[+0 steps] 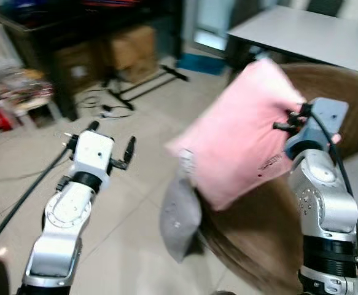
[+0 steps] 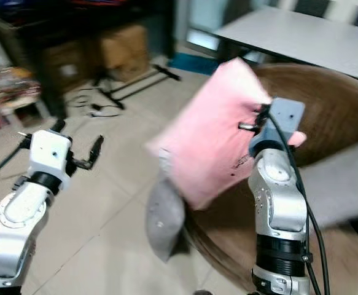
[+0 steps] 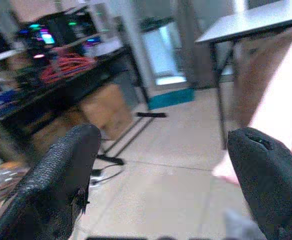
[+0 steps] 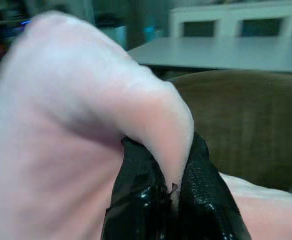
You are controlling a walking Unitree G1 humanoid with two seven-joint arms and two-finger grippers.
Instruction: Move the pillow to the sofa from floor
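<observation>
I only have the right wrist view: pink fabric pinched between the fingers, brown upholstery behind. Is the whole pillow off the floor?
Observer: Yes. The pink pillow hangs lifted from the right gripper, over the brown sofa's edge.
Operator: Anything below it?
Observer: A grey cushion leans against the sofa front, down on the floor.
Operator: And the left arm?
Observer: The left gripper is open with nothing in it, raised over the tiled floor, apart from the pillow.

Head views motion-blurred. Pink pillow (image 1: 240, 138) hides right gripper (image 4: 172, 192) fingertips – fold pinched btwn jaws, rest of pillow cut off by frame in wrist view. Brown sofa (image 1: 344, 86) beyond jaws – partly hidden by pillow. Clutter on dark desk (image 3: 60, 85) unreadable.
</observation>
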